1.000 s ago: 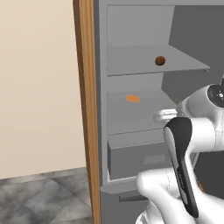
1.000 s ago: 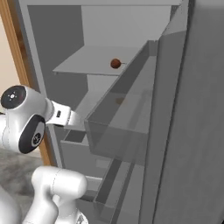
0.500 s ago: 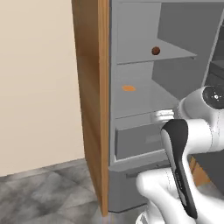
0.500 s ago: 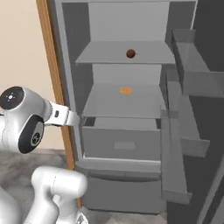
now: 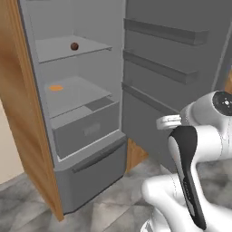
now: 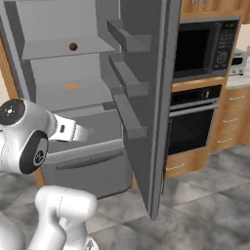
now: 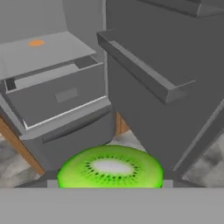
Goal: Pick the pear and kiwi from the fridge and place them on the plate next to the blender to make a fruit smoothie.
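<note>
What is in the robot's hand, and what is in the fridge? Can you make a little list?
fridge: door wide open
top shelf: one brown round fruit
middle shelf: flat orange food item
drawer: partly pulled out
gripper: closed on a green kiwi-like fruit with a ring of dark seeds
beside the fridge: microwave above an oven

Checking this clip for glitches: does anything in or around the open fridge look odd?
Nothing spilled or damaged. One oddity: the green fruit low in the hand view shows a cut-kiwi face, pale core and seeds, while a round brown fruit sits on the fridge's top shelf.
</note>
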Available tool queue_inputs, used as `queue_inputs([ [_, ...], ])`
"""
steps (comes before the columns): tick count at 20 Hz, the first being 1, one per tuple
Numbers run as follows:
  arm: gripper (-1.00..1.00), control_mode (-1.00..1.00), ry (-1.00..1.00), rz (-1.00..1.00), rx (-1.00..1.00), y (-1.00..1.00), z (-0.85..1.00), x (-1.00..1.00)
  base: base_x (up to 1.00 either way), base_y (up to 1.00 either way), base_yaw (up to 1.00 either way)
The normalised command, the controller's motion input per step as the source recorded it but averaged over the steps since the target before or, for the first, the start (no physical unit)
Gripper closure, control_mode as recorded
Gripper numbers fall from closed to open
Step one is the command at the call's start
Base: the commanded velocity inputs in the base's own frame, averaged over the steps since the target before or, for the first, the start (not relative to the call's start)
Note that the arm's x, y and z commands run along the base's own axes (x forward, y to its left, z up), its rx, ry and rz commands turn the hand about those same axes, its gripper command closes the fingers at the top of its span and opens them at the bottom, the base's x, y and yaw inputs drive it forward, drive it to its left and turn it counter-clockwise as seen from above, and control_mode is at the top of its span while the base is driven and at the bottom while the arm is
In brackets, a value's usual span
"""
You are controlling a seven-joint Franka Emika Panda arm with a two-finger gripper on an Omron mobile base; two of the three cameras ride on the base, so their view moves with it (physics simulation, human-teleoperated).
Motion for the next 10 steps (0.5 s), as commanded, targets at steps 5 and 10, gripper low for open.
queue_inputs([
  [5, 1.0, 1.0, 0.0, 0.0, 0.0, 0.0, 0.0, 0.0, -0.73, 0.0, -0.81],
  [10, 1.0, 1.0, 0.0, 0.0, 0.0, 0.0, 0.0, 0.0, -0.6, 0.14, -0.88],
])
